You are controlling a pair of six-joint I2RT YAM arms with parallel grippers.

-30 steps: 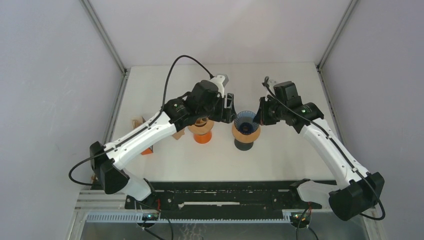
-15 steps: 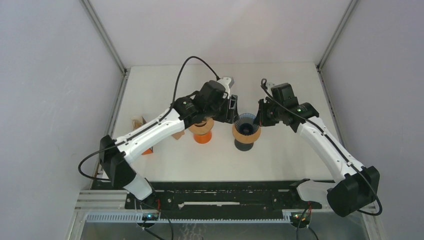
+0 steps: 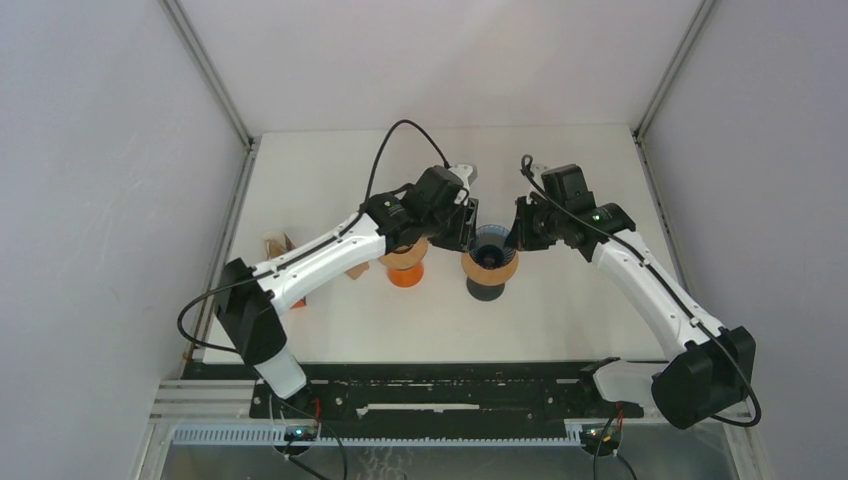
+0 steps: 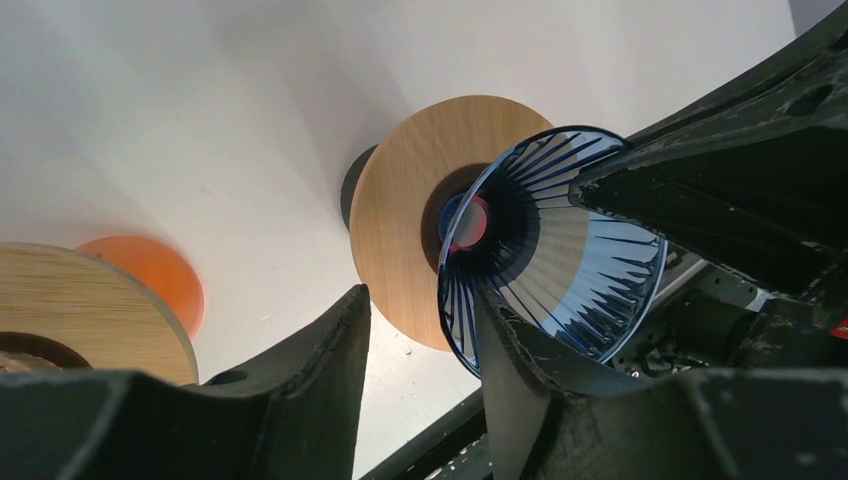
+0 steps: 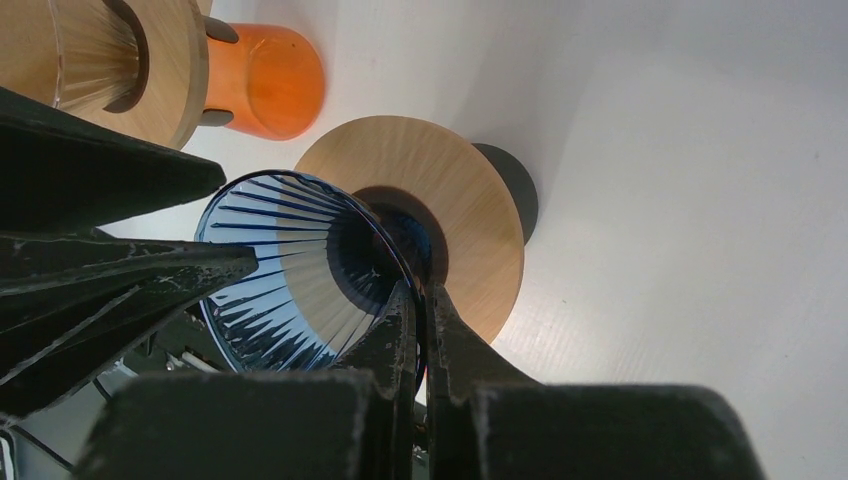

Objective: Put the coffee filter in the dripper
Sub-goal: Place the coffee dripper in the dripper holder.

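Observation:
The dripper (image 3: 491,250) is a blue ribbed glass cone in a round wooden collar on a black base, at mid-table. My right gripper (image 5: 422,290) is shut on its right rim, one finger inside the cone and one outside. My left gripper (image 4: 420,300) is open astride the opposite rim (image 4: 455,310). Its right finger (image 4: 505,350) is inside against the glass and its left finger (image 4: 335,340) stands apart outside. From above, the left gripper (image 3: 468,225) and right gripper (image 3: 517,235) flank the cone. I cannot make out the coffee filter.
A second dripper (image 3: 404,262), with a clear cone, wooden collar and orange base, stands just left of the blue one, partly under my left arm. Small brown pieces (image 3: 275,245) and an orange bit (image 3: 293,300) lie near the table's left edge.
My left arm has swung right to the blue dripper's left rim, and its jaws have narrowed. The right gripper has kept its hold and barely moved.

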